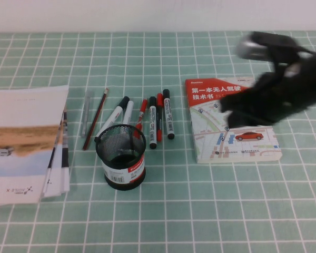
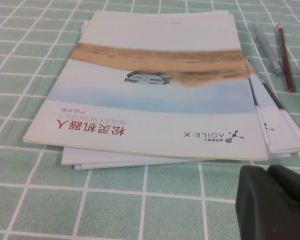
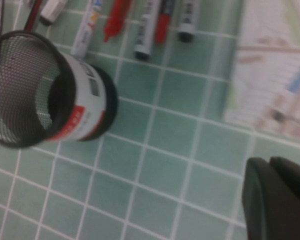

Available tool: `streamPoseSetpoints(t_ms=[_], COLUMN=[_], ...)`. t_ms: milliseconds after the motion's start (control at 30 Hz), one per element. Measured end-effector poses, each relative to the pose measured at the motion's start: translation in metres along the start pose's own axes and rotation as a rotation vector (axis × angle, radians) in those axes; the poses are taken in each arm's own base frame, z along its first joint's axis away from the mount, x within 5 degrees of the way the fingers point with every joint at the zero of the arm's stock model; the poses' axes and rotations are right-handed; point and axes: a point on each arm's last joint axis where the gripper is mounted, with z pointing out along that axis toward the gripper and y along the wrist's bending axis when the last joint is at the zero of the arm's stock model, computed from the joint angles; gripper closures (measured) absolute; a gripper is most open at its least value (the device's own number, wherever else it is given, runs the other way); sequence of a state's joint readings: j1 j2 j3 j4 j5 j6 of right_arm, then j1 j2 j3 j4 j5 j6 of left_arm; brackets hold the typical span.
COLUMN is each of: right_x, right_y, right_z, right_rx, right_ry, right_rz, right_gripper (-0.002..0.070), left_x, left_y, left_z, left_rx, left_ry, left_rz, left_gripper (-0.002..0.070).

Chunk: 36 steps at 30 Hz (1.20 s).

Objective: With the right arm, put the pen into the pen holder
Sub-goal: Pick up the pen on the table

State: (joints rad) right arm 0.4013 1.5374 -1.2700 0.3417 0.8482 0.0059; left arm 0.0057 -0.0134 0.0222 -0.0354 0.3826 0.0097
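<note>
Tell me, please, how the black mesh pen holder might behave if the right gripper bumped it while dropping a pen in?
The pen holder looks like thin wire mesh and holds nothing, so it is probably light and might slide or tip if bumped. It stands taller than wide, which favours tipping. The right gripper hangs over the book; the left gripper sits by the brochures.

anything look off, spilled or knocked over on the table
Nothing stands out. The black wire-mesh pen holder stands upright, markers lie in a loose row behind it, and the white-barrelled black-capped pen lies there untouched. The right end effector hovers above the red-topped book; the left end effector sits by the brochure stack.
</note>
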Motion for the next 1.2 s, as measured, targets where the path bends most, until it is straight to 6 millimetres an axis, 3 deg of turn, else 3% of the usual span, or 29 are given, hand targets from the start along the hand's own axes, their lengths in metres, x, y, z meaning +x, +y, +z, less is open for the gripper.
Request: streamPoseSetpoints(t_ms=[267, 400, 700, 1033, 1200], right_x=[-0.051, -0.072, -0.098, -0.108, -0.108], right_y=[0.049, 0.061, 0.054, 0.036, 0.031], right_z=[0.084, 0.111, 0.17, 0.213, 0.217], right_rx=[0.037, 0.045, 0.116, 0.196, 0.207], right_ry=[0.132, 0.165, 0.173, 0.125, 0.134], right_rz=[-0.144, -0.17, -0.145, -0.085, -0.079], right_gripper=[0.0696, 0.0683, 0.0445, 0.044, 0.0461], left_x=[0.0, 0.0, 0.0, 0.0, 0.0], left_y=[0.0, 0.0, 0.0, 0.0, 0.0], left_z=[0.0, 0.0, 0.0, 0.0, 0.0], left_rx=[0.0, 0.0, 0.0, 0.0, 0.0], left_ry=[0.0, 0.0, 0.0, 0.0, 0.0], left_rz=[0.0, 0.0, 0.0, 0.0, 0.0], left_gripper=[0.0679, 0.0679, 0.0679, 0.0679, 0.0679])
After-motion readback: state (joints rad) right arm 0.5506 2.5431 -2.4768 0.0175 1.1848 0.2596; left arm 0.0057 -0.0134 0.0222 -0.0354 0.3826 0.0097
